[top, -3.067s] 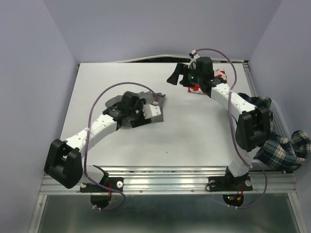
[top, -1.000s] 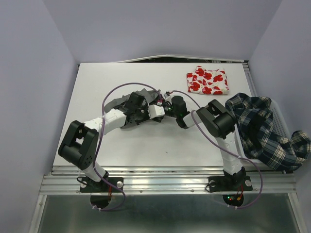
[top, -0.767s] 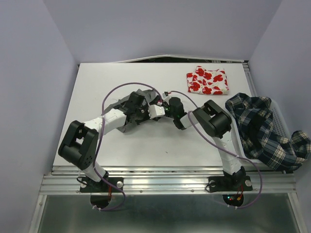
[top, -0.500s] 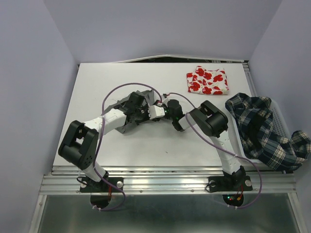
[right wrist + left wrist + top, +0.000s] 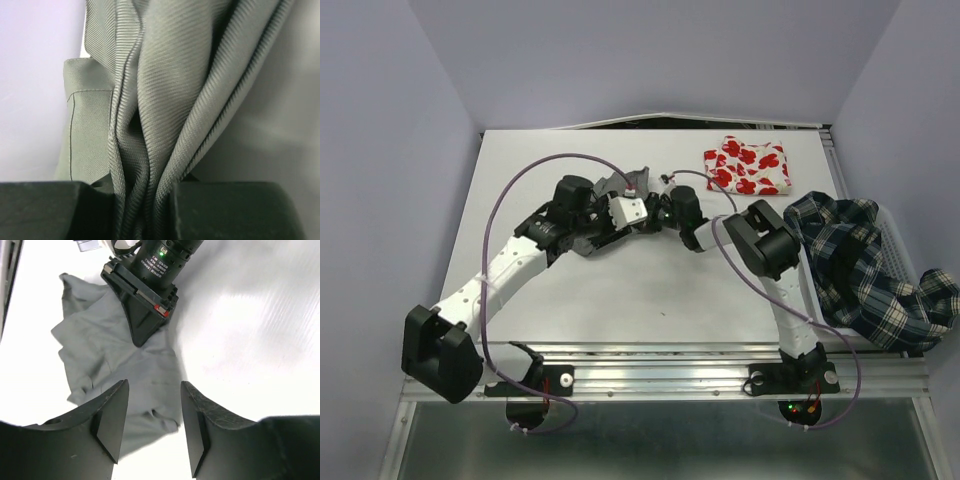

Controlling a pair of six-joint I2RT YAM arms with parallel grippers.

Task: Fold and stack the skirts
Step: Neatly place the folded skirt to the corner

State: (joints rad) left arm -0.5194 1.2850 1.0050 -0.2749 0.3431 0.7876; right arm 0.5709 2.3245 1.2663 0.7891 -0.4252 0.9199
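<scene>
Worktop (image 5: 520, 160) from above, with both wrist views. My right claw (image 5: 142, 200) was nearly shut, its jaws pinching a bunched fold of the grey skirt (image 5: 100, 350). The skirt lay crumpled at mid-worktop, nearer the far edge. My left claw (image 5: 152, 405) hung well above the same skirt with its jaws apart and nothing between them. The right claw's tip pressed the cloth just beyond it. The red skirt (image 5: 747, 166) lay folded flat near the far right corner. The plaid skirt (image 5: 860, 270) was draped unfolded over the basket (image 5: 892, 228) at the right edge. By my reading, the step in hand was the folding of the grey skirt, the second of three, and it was at the stage of taking hold. The next move seemed to call for my right claw to drag the skirt toward the far right. That could draw the cloth out flat before any fold, though the bunched layers in my right claw might drag unevenly. Count: three skirts (one grey, one red, one plaid), one basket, two claws.
</scene>
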